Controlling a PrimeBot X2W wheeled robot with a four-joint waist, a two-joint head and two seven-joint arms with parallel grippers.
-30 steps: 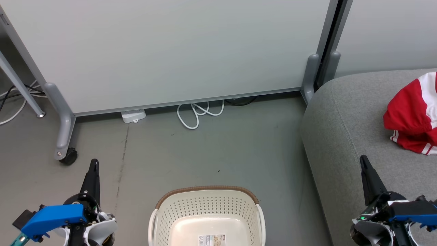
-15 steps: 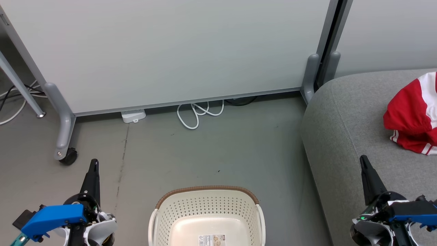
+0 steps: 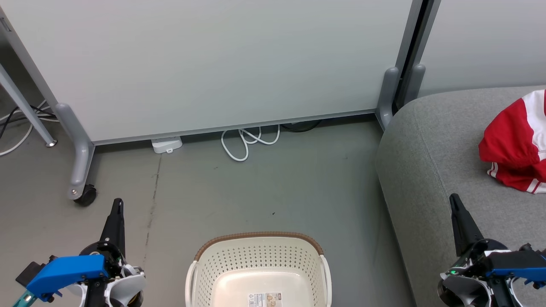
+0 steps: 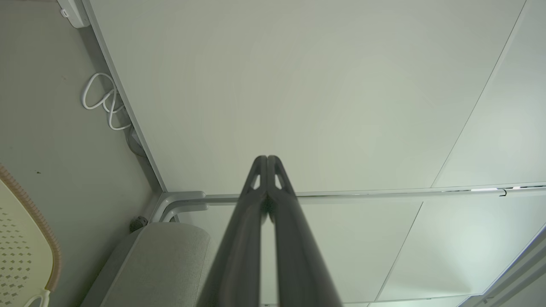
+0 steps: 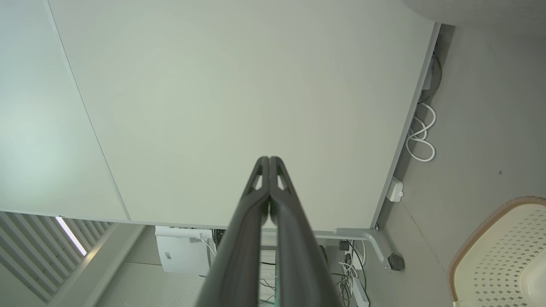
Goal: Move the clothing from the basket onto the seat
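My right hand (image 3: 454,199), clenched empty like my left hand (image 3: 117,203), is nearer the clothing (image 3: 514,145) on the seat (image 3: 426,149); the basket (image 3: 256,235) seems empty.

Red clothing (image 3: 507,147) is flashing white stripes and panels, the seat (image 3: 426,170) is showing light grey, the cream perforated basket (image 3: 256,256) is wearing a brown rim.
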